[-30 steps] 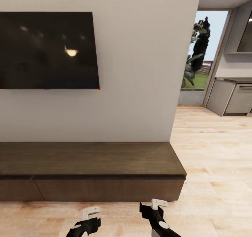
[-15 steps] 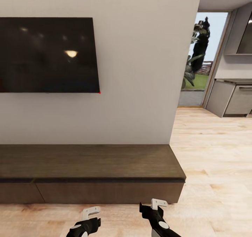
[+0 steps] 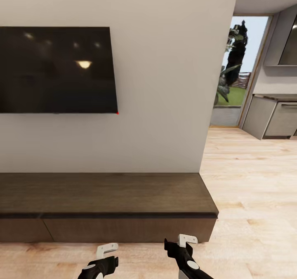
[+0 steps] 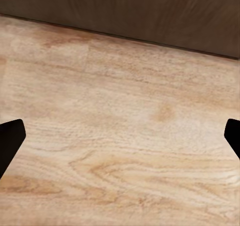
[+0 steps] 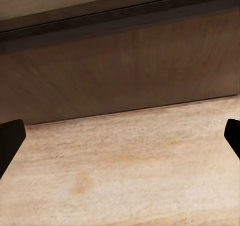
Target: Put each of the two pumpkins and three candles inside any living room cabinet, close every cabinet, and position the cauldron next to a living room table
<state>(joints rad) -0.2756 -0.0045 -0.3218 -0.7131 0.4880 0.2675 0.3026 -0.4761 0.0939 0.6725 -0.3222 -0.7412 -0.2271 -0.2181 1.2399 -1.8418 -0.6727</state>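
Note:
The long, low dark-brown cabinet (image 3: 107, 192) stands against the white wall, its top bare and its plain front panels (image 3: 123, 229) shut. My left gripper (image 3: 106, 250) and right gripper (image 3: 181, 242) hover low over the wood floor just in front of it. Both are open with nothing between the fingers. In the left wrist view the left gripper (image 4: 120, 136) looks down on floor, with the cabinet base (image 4: 125, 10) at the far edge. In the right wrist view the right gripper (image 5: 120, 136) faces the cabinet's front panel (image 5: 125, 70). The pumpkins are out of view.
A large black TV (image 3: 55, 71) hangs on the wall above the cabinet. The wall ends at the right, where light wood floor (image 3: 251, 180) leads past a glass door (image 3: 237, 69) to grey kitchen units (image 3: 274, 118).
The whole picture has slid down a little, so the camera has moved; TV and cabinet sit lower in frame. The grippers hold the same pose.

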